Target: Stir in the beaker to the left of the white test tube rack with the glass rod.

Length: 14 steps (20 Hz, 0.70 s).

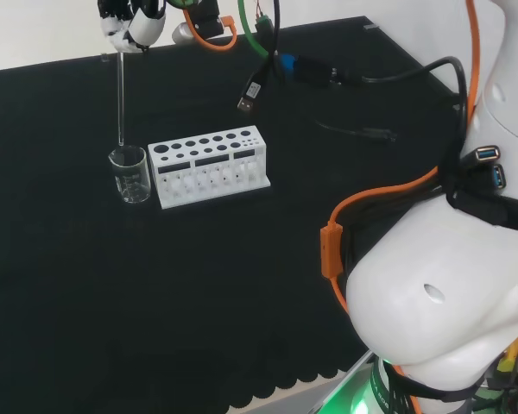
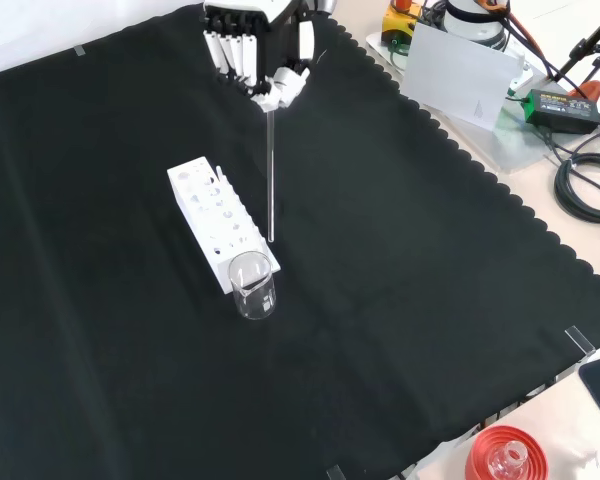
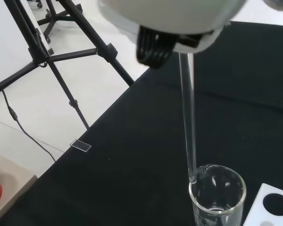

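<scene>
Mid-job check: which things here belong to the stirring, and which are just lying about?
In the job:
- hand, holding the rod
- glass rod, hanging upright above the beaker
- beaker
- white test tube rack, the landmark beside the beaker

Lying about:
- red ribbed stand with a flask at the bench edge
- loose black cable

— What covers the bench?
— A black cloth (image 2: 400, 330) with a scalloped edge.
— And what stands on it?
— A white test tube rack (image 1: 209, 164) toward the middle, with a clear glass beaker (image 1: 130, 173) just beside its short end. Both sit well away from the cloth's edges.
</scene>
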Each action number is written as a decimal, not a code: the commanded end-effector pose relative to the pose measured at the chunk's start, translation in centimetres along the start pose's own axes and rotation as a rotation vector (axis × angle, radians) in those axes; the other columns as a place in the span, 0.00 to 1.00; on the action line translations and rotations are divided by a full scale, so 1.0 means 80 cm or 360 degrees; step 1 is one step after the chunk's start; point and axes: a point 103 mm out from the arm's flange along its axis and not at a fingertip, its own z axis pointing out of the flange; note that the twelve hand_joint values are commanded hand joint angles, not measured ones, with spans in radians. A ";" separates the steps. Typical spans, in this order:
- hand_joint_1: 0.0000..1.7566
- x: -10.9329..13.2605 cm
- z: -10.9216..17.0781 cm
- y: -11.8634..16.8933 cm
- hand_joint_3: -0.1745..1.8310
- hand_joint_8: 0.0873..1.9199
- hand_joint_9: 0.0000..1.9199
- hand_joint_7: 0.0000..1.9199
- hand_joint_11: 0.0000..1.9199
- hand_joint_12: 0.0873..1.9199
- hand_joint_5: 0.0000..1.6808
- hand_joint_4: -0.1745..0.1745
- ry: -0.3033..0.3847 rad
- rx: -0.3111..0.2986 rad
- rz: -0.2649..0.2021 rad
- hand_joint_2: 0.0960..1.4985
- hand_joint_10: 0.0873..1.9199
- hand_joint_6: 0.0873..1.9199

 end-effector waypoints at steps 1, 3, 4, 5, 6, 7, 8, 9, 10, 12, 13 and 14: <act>0.76 -0.005 0.013 0.020 0.47 0.32 0.87 0.73 0.80 0.34 0.70 0.00 0.0023 0.0047 -0.0027 0.36 0.22 0.34; 0.76 -0.010 0.017 0.024 0.47 0.32 0.87 0.73 0.80 0.34 0.70 0.00 0.0028 0.0055 -0.0028 0.36 0.22 0.34; 0.76 -0.012 0.019 0.025 0.47 0.32 0.87 0.73 0.80 0.35 0.70 0.00 0.0031 0.0058 -0.0029 0.36 0.22 0.34; 0.76 -0.011 0.020 0.028 0.47 0.32 0.88 0.73 0.80 0.35 0.70 0.00 0.0017 0.0063 -0.0027 0.36 0.22 0.34; 0.76 -0.011 0.020 0.029 0.47 0.32 0.88 0.73 0.80 0.35 0.70 0.00 0.0017 0.0066 -0.0027 0.36 0.22 0.34; 0.76 -0.012 0.021 0.029 0.47 0.32 0.88 0.73 0.80 0.35 0.70 0.00 0.0021 0.0069 -0.0029 0.36 0.22 0.34; 0.76 -0.014 0.021 0.030 0.47 0.32 0.88 0.73 0.80 0.35 0.70 0.00 0.0032 0.0076 -0.0028 0.36 0.22 0.34; 0.76 -0.018 0.023 0.031 0.47 0.32 0.88 0.73 0.80 0.35 0.70 0.00 0.0049 0.0083 -0.0030 0.36 0.22 0.34; 0.76 -0.023 0.026 0.033 0.47 0.32 0.88 0.73 0.80 0.35 0.70 0.00 0.0055 0.0090 -0.0032 0.36 0.22 0.34; 0.76 -0.031 0.032 0.035 0.47 0.32 0.88 0.73 0.80 0.35 0.70 0.00 0.0054 0.0106 -0.0039 0.36 0.22 0.34; 0.76 -0.034 0.035 0.036 0.47 0.32 0.88 0.73 0.80 0.35 0.70 0.00 0.0053 0.0112 -0.0042 0.36 0.22 0.34; 0.76 -0.036 0.037 0.037 0.47 0.32 0.88 0.73 0.80 0.35 0.70 0.00 0.0055 0.0118 -0.0043 0.36 0.22 0.34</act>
